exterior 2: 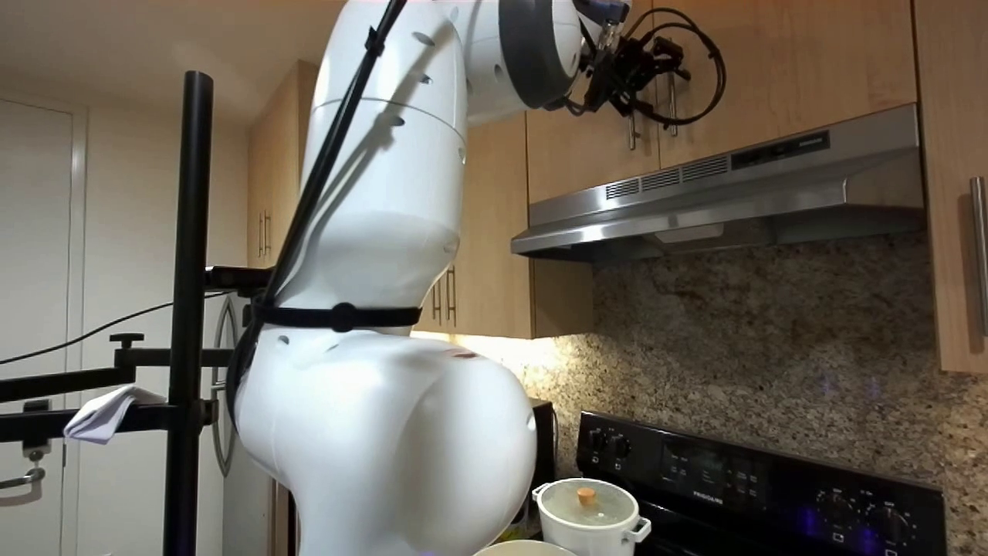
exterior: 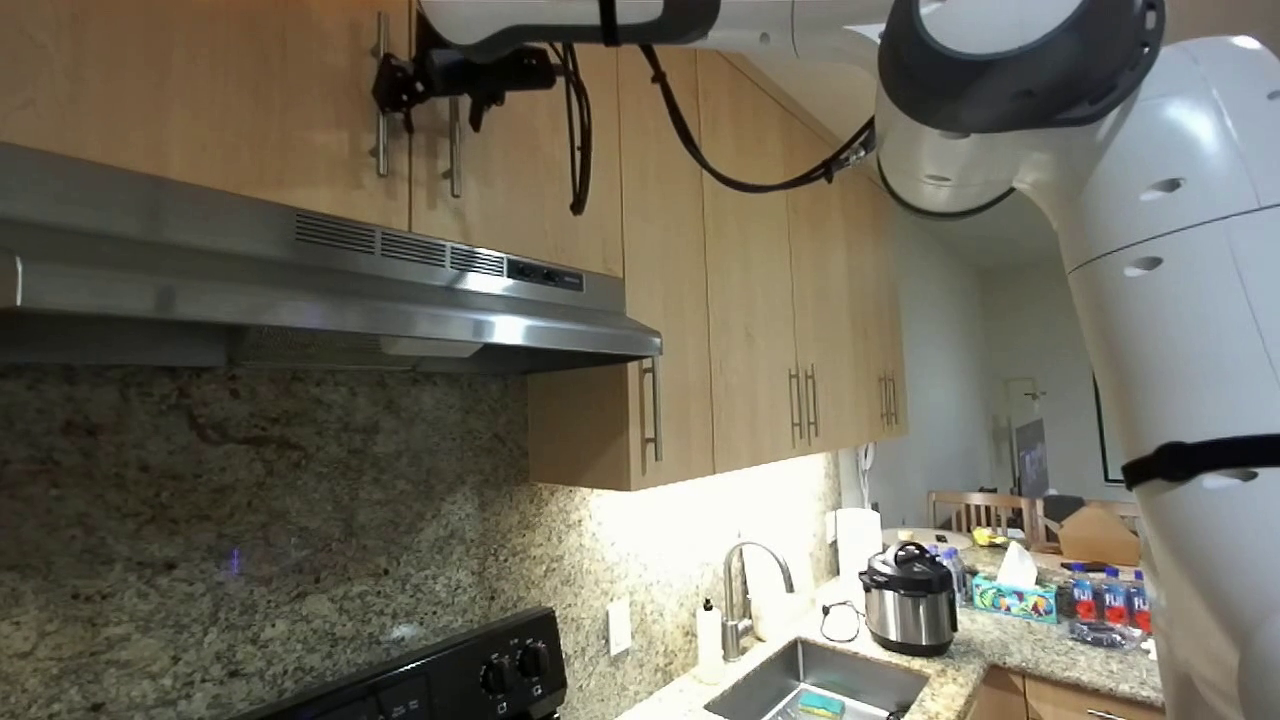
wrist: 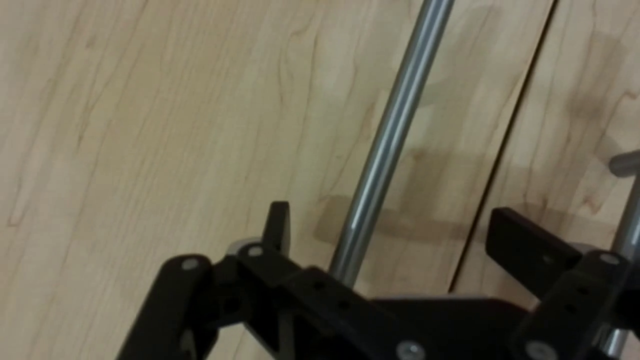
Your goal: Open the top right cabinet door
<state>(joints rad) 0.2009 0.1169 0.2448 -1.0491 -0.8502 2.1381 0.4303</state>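
The top right cabinet door is flat light wood and shut, above the hood in both exterior views (exterior: 530, 215) (exterior 2: 787, 69). It fills the left of the wrist view (wrist: 175, 125), which appears upside down. Its slim steel bar handle (exterior: 455, 165) (exterior 2: 673, 116) runs along its left edge. In the wrist view the handle (wrist: 385, 145) lies between the two black fingers, its lower end hidden by the gripper. My gripper (exterior: 440, 95) (exterior 2: 656, 69) (wrist: 392, 222) is open, its fingers apart from the bar. One finger reaches across the seam in front of the twin door.
The twin door (exterior: 200, 100) has its own handle (exterior: 382, 150) (wrist: 631, 225) close by, partly behind a finger. The steel range hood (exterior: 300, 290) (exterior 2: 779, 170) juts out below both doors. Taller cabinet doors (exterior: 665, 250) stand to the right. A loose cable (exterior 2: 718, 69) loops beside the gripper.
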